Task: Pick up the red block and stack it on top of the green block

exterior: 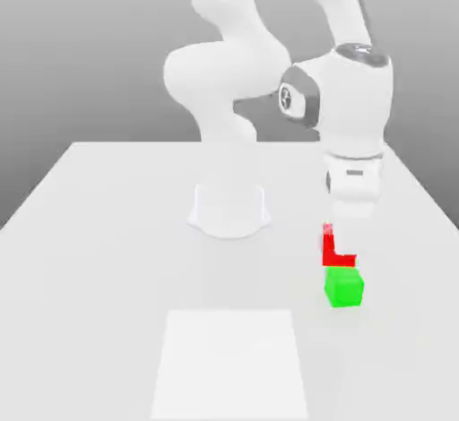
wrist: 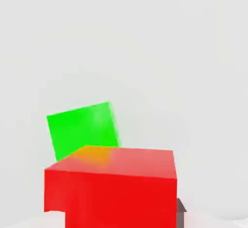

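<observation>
The red block [exterior: 328, 249] is down near the table on the exterior view's right. It is partly covered by the white fingers of my gripper [exterior: 344, 238], which comes down on it from above and is shut on it. The green block [exterior: 344, 287] rests on the table directly in front of the red block, very close or touching. In the hand view the red block [wrist: 116, 188] is large and close, with a dark finger pad [wrist: 180, 211] at its side. The green block [wrist: 82, 127] lies just beyond it, slightly rotated.
The arm's round white base [exterior: 229, 209] stands mid-table. A paler rectangular patch [exterior: 231, 361] lies on the white table [exterior: 108, 231] near its front edge. The table's right edge runs well away from the blocks.
</observation>
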`<action>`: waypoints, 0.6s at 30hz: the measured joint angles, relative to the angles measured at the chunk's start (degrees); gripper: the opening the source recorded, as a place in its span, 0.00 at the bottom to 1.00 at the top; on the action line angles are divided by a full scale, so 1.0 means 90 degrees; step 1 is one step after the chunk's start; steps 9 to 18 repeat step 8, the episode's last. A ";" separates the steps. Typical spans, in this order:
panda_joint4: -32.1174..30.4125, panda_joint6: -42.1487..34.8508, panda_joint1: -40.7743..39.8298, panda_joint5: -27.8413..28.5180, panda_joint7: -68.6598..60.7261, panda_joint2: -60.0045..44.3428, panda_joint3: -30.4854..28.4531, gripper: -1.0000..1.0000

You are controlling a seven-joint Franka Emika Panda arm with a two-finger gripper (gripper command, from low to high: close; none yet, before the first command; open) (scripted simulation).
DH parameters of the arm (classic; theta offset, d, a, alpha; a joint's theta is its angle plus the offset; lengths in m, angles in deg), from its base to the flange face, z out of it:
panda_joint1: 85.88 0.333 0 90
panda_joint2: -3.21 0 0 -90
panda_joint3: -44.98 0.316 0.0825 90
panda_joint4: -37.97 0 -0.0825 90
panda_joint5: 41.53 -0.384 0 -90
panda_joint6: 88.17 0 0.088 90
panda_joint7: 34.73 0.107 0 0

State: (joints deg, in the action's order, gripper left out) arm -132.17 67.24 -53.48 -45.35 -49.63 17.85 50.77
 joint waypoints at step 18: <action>0.0034 0.1432 -0.0047 0.0354 0.0142 -0.1469 0.0057 1.00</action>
